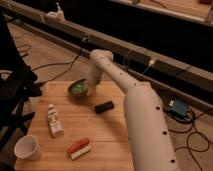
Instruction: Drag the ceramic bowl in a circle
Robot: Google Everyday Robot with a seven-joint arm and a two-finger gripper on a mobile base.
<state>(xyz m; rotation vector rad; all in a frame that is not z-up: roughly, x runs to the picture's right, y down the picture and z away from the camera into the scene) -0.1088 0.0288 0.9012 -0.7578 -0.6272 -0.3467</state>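
The ceramic bowl [77, 88], green with a pale shiny centre, sits near the back edge of the wooden table [107, 135], left of middle, and looks tipped toward the left. My gripper [90, 88] is at the bowl's right rim, reaching down from the white arm [102, 62] that arches over the table from the lower right. The arm's end hides the contact with the rim.
On the table lie a small black block [104, 106], a white bottle [54, 120] on its side, a white paper cup [27, 147] at the front left corner and a red-and-white object [79, 148]. A black chair [12, 92] stands left of the table. Cables cross the floor behind.
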